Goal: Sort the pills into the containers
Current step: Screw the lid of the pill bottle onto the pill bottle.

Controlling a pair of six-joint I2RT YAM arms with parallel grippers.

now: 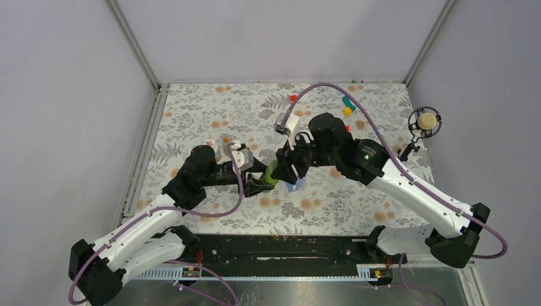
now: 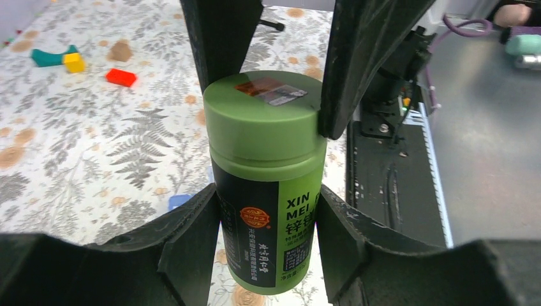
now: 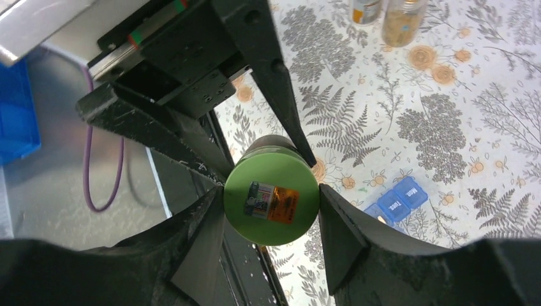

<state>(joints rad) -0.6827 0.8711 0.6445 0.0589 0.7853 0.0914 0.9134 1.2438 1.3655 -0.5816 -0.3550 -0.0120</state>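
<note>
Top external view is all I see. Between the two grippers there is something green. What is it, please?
Observer: A green bottle. The left gripper clamps its body.
Operator: And the right gripper?
Observer: The right gripper grips the cap from above.
Operator: Is the cap on the bottle?
Observer: Yes, it is on, with an orange sticker on top.
</note>
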